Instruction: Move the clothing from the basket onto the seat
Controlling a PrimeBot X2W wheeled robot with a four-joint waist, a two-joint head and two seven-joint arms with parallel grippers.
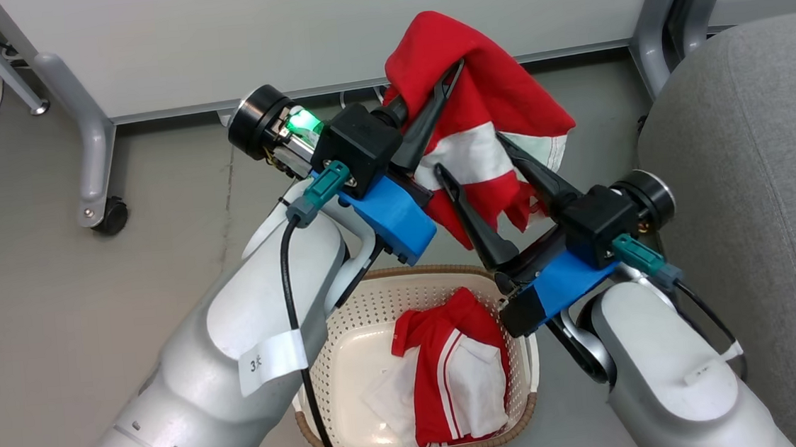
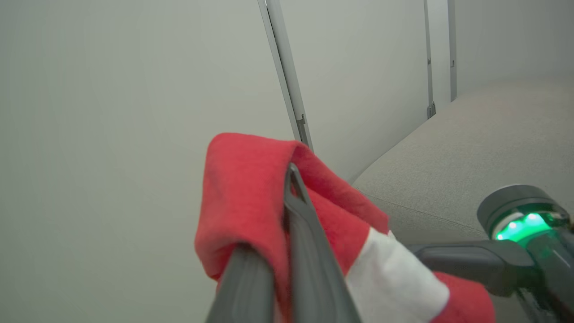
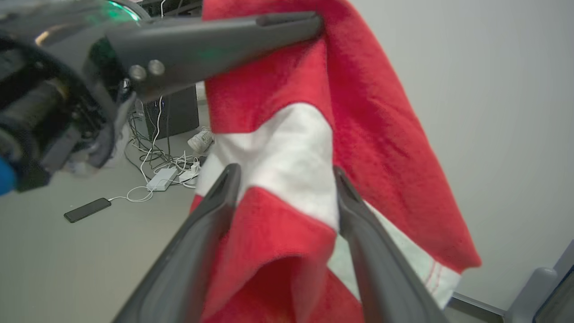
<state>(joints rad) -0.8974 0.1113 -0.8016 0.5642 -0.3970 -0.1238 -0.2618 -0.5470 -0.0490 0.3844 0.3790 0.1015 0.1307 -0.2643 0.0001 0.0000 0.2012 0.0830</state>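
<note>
1. Biggest thing in shot: the seat point(image 1: 757, 188), a grey cushion running down the right side of the head view, rounded corner toward the arms.
2. The basket point(image 1: 523, 412) stands on the floor point(image 1: 57, 314), just left of the seat, low between the two pale forearms.
3. Up in the air goes the red-and-white garment point(image 1: 501, 94). It hangs above the basket, well clear of the rim and left of the seat's edge.
4. Down in the basket, a second garment point(image 1: 453, 382) lies crumpled on the bottom, toward the right wall, with its red and white stripes showing.
5. The left pincer point(image 1: 458, 66) is clamped on the lifted garment's top fold. In the left wrist view red cloth folds over the closed tips.
6. The right pincer point(image 1: 471, 154) is spread wide, one finger on each side of the hanging white panel. The right wrist view shows the cloth draped between them.
7. Smallest: a dark phone point(image 3: 87, 209) lies flat on the floor near a tangle of cables.
</note>
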